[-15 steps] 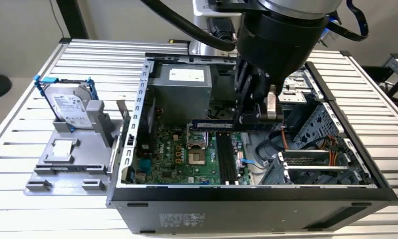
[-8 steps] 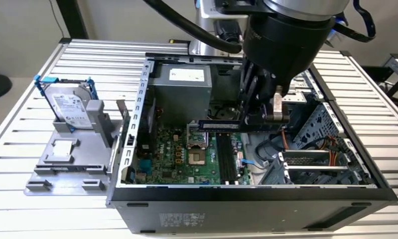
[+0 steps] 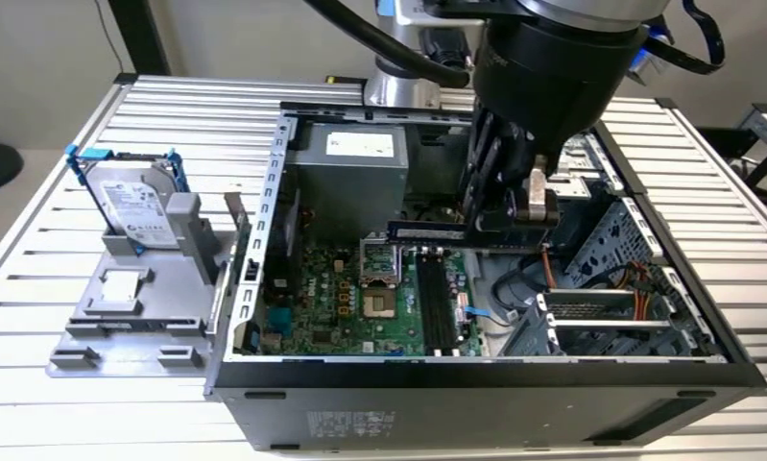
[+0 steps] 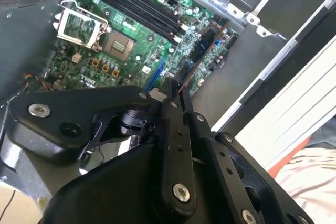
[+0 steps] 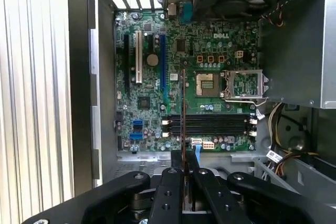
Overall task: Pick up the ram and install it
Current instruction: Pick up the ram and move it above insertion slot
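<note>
I am looking at a slatted metal table (image 3: 25,288) with an open case (image 3: 486,394) lying on its side, so that the motherboard (image 3: 357,298) faces up and can be reached from above. The arm (image 3: 556,58) comes down over the open side for that reason. At the exterior view's left a drive (image 3: 140,206) stands in a grey fixture (image 3: 127,317), well apart from the work and out of the way.

The gripper (image 3: 517,223) hangs inside the case, above the motherboard. Its fingers are pressed together on the ram (image 3: 428,231), pinching it near the middle so the stick juts out on both sides. The ram is carried on edge, contact side down, which I take to be the pose a slot needs. In both wrist views it shows as a thin line running out from the gripper (image 5: 185,167) (image 4: 176,95) over the board: the ram (image 5: 184,119) (image 4: 205,56).

The slots (image 3: 437,307) (image 5: 210,125) lie below it, all bare. The ram is in the air, clear of them, and it runs crosswise to them rather than along one, so by my reading it is picked up but not yet installed.
</note>
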You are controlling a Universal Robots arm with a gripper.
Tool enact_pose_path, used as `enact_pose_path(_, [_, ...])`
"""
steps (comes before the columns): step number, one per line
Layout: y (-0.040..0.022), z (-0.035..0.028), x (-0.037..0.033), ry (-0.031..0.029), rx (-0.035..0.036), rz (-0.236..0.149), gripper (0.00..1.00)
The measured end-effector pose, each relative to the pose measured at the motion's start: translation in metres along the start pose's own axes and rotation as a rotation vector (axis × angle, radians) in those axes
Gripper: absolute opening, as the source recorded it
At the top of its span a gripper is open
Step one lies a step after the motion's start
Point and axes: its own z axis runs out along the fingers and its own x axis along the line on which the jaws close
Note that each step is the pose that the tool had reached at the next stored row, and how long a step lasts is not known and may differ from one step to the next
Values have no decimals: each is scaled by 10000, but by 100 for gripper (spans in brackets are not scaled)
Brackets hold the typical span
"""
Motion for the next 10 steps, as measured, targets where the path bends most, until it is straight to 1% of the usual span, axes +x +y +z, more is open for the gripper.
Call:
enact_pose_path(3, [-1,1,0,-1,1,0,0])
enact_pose_path(5, [-7,-1,-16,2,0,0,0])
enact_pose_path(8, [-24,-1,-63,0,0,0,0])
enact_pose_path(10, [-41,-1,-106,1,0,1,0])
